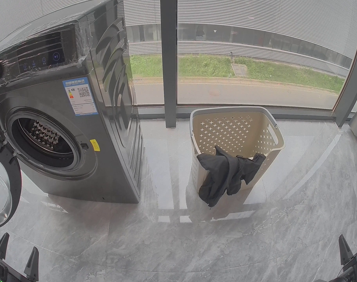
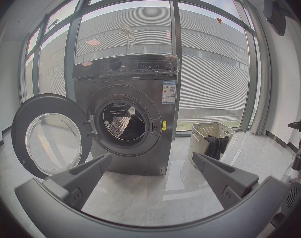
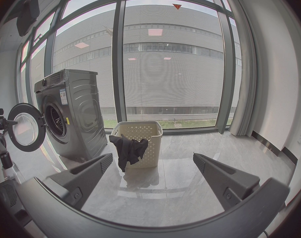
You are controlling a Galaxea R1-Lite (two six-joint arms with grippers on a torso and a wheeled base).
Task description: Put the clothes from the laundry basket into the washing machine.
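A cream laundry basket (image 1: pixel 241 128) stands on the floor by the window, with a dark grey garment (image 1: pixel 225 173) draped over its near rim. To its left is the grey washing machine (image 1: pixel 68 98), its round door (image 1: pixel 2 185) swung open and the drum (image 1: pixel 45 140) showing. My left gripper (image 1: pixel 17 253) is low at the near left, open and holding nothing. At the near right my right gripper (image 1: pixel 355 237) is open too. Both are well short of the basket. The left wrist view faces the machine (image 2: pixel 130 109) and basket (image 2: pixel 208 138); the right wrist view faces the basket (image 3: pixel 139 142) and garment (image 3: pixel 127 151).
Glossy grey marble floor (image 1: pixel 186 235) spreads between me and the basket. Floor-to-ceiling windows with a dark upright post (image 1: pixel 168 51) run behind. A curtain (image 3: pixel 248 83) hangs at the far right wall.
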